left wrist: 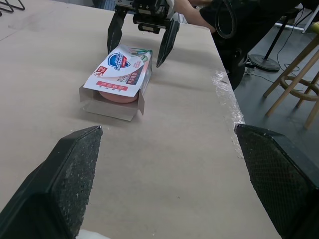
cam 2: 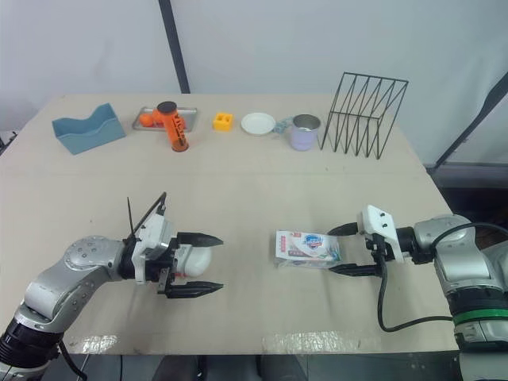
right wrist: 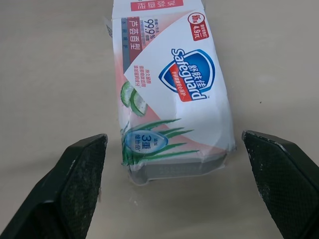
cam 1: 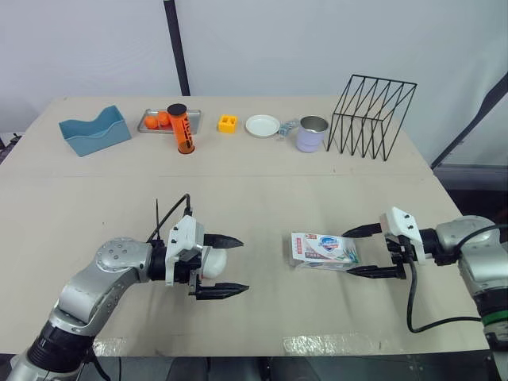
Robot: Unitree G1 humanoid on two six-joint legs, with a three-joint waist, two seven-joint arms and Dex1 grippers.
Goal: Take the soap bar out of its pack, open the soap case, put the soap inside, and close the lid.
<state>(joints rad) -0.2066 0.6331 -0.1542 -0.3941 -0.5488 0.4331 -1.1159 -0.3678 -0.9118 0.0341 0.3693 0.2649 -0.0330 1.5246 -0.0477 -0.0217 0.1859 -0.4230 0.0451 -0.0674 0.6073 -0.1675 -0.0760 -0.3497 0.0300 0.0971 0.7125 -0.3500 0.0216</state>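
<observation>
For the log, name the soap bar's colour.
The soap bar is pink, clearest in the left wrist view.

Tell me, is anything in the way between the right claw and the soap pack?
No, nothing visible. The open right gripper has one finger on each side of the soap pack at its end, not touching it, with only bare table between.

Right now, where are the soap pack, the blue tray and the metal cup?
soap pack (cam 1: pixel 324 248): left eye view, printed top face.
blue tray (cam 1: pixel 97 140): left eye view, its front wall.
metal cup (cam 1: pixel 311 139): left eye view, its side.
</observation>
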